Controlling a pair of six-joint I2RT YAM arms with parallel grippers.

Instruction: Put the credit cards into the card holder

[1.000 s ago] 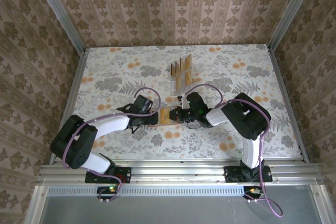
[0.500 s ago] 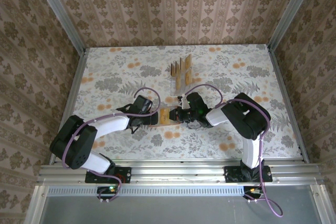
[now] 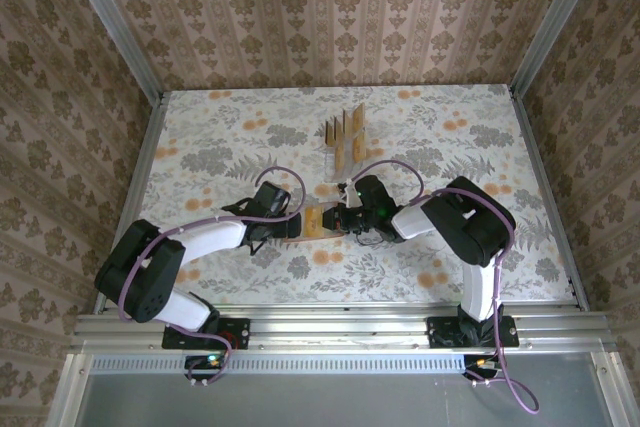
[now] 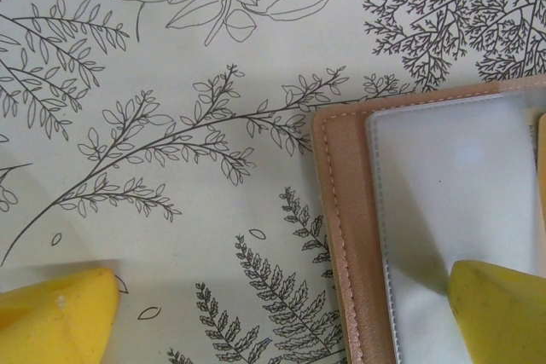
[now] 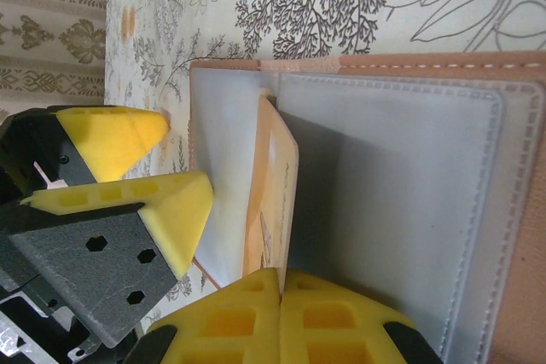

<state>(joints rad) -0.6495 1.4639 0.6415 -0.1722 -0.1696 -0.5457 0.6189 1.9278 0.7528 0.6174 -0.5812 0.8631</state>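
Here the flowery surface (image 3: 200, 137) carries an open brown wallet (image 3: 312, 223) near its middle, clear pockets facing up, between the two arms. The left tool (image 4: 273, 313) is spread wide and released, with one yellow finger (image 4: 499, 313) resting on a pocket and the other over bare surface. The right tool (image 5: 280, 296) is clenched on one tan card (image 5: 273, 185), whose far end meets the wallet at a pocket's edge. More cards (image 3: 346, 127) stand upright in a clear stand (image 3: 333, 159) further back
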